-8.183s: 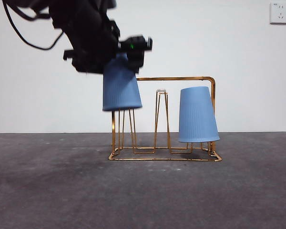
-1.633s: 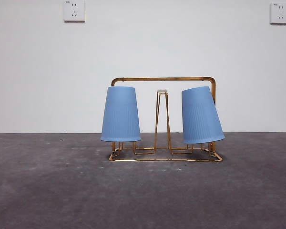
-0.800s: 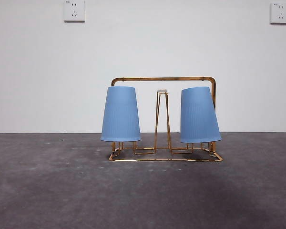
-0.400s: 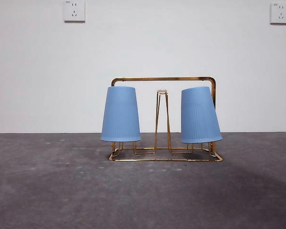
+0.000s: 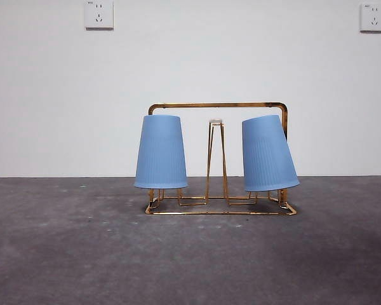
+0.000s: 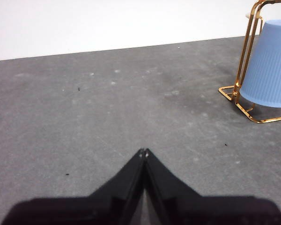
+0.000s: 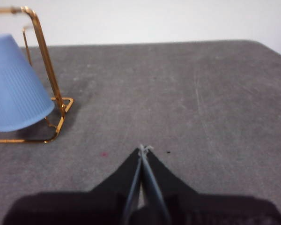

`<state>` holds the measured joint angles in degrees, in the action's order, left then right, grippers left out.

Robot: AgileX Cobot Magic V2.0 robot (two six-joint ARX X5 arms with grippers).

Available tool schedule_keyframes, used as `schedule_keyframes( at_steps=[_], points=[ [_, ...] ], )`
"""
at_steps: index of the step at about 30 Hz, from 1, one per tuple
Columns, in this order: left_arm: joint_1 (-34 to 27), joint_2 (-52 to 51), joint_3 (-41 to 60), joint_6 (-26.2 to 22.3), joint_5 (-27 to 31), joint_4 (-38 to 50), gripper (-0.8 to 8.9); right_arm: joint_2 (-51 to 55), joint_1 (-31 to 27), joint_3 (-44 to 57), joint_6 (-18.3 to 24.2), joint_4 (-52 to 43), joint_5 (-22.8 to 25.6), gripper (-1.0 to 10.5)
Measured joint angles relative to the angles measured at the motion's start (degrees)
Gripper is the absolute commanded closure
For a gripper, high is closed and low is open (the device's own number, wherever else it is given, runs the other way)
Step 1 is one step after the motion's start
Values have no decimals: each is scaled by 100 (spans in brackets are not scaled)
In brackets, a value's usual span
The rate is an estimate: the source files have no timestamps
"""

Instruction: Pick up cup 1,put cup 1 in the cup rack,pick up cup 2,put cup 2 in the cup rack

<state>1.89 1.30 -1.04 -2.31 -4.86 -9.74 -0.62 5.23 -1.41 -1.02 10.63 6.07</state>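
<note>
Nearest, a dark grey felt-like counter [image 5: 190, 254] lies bare in the front view. Both arms wait low at its edge, well apart from the work. The left gripper [image 6: 144, 152] has its black jaws clenched together on nothing, and so does the right gripper [image 7: 142, 149]. Farther back stands the gold-coloured thin wire cup rack [image 5: 219, 159], its long axis running side to side. It holds two ribbed light blue plastic cups upside down on its prongs. The left cup [image 5: 160, 152], nearer the left arm, sits upright. The right cup [image 5: 267, 154], nearer the right arm, leans inward. Both placements look done.
</note>
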Motion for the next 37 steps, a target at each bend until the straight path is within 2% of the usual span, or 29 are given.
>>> schedule_keyframes(
  at_steps=[7, 37],
  points=[
    [0, 11, 0, 0, 0, 0, 816, 4, 0, 0, -120, 7, -52, 944],
    [0, 57, 0, 0, 0, 0, 816, 4, 0, 0, -138, 7, -52, 944]
  ],
)
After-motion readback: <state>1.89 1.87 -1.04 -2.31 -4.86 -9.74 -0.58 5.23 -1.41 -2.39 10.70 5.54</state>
